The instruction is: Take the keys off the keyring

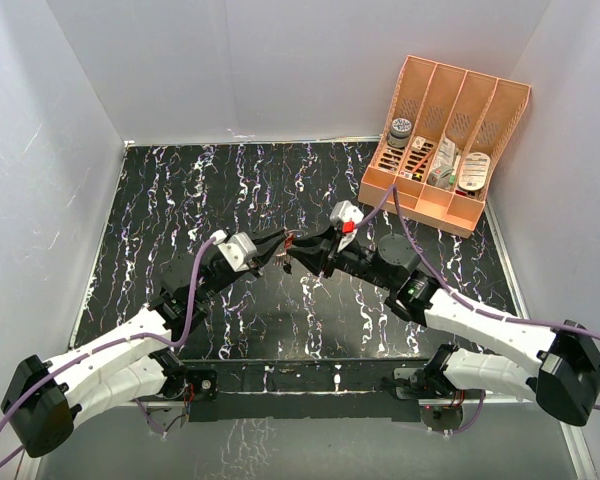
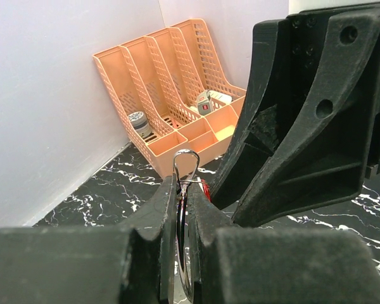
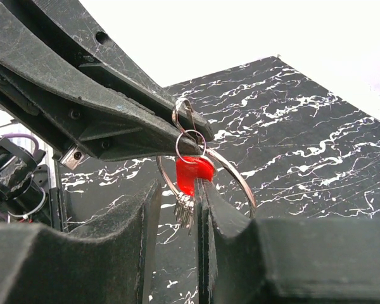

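Keyring [image 3: 240, 183] hangs in the air over the middle of the table [image 1: 180, 200], between the two claws and clear of the surface.

Left claw [image 2: 182, 190]: clenched on the ring's wire, which runs edge-on between its pads.

Right claw [image 3: 177, 190]: jaws narrow, standing on either side of the red piece [image 3: 193, 174], with the keys [image 3: 185, 212] dangling in the gap. Cannot tell whether it truly pinches them.

Small ring [image 3: 177, 147] sits just above the red piece, against the left claw's tip.

Step in hand, as I judge it, is getting a sure hold on the bunch and working it round the wire.
- The left claw should hold firm and motionless as the anchor.
- The right claw should take the red piece flat, not by a corner.
- Slide along the curve of the wire. A straight pull would likely twist the ring out of the left pads.
- Watch the split in the wire; I cannot find it here.

Room:
- Open table lies to every side of the middle.
- Organiser [image 1: 430, 205] sits at the far right corner, well apart.
- Walls close the left, far and right edges.
- The arm bases line the near edge.
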